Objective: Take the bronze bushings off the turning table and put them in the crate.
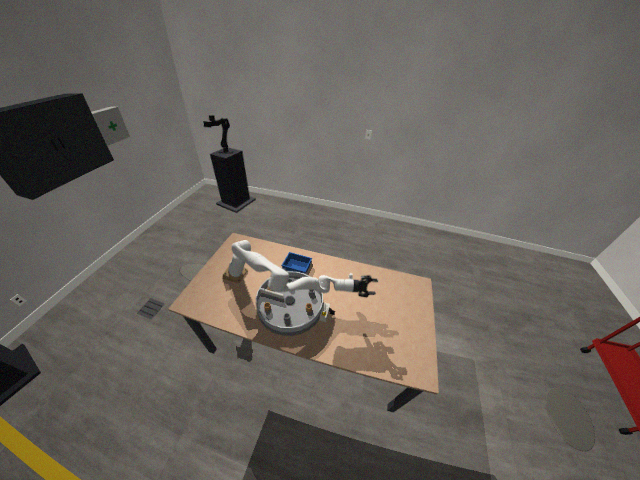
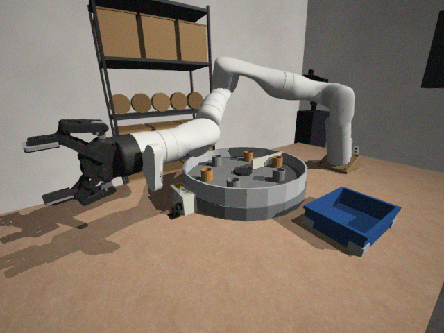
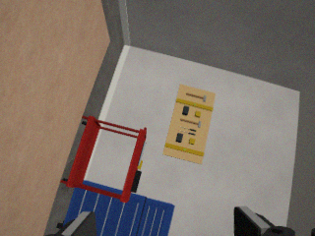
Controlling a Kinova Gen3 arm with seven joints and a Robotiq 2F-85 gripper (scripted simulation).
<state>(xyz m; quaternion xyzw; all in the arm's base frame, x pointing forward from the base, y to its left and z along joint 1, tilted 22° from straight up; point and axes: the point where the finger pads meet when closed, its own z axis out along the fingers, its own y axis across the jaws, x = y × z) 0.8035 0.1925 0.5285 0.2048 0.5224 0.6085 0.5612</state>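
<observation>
The turning table point(image 1: 297, 329) point(image 2: 247, 198) is a round grey tray with a raised rim. In the exterior view it bears three bronze bushings point(image 2: 207, 175) point(image 2: 248, 155) point(image 2: 277, 161) and three steel bushings point(image 2: 216, 160) point(image 2: 233, 182) point(image 2: 279, 175), all standing apart. The arm hides part of the turning table in the top view. The blue crate point(image 1: 290, 268) point(image 2: 333, 223) stands beside it; no bushing shows in it. My gripper point(image 1: 374, 286) point(image 2: 35, 175) point(image 3: 164, 225) is open and empty, above the table top on the side away from the arm's base, pointing sideways away from the turning table.
A pale upright plate point(image 2: 263, 161) stands over the turning table near a bronze bushing. A small white box point(image 2: 184, 202) with a black part sits against its rim. The arm stretches above the turning table. The wrist view shows the wooden table's edge and a red cart point(image 3: 81, 157) beyond.
</observation>
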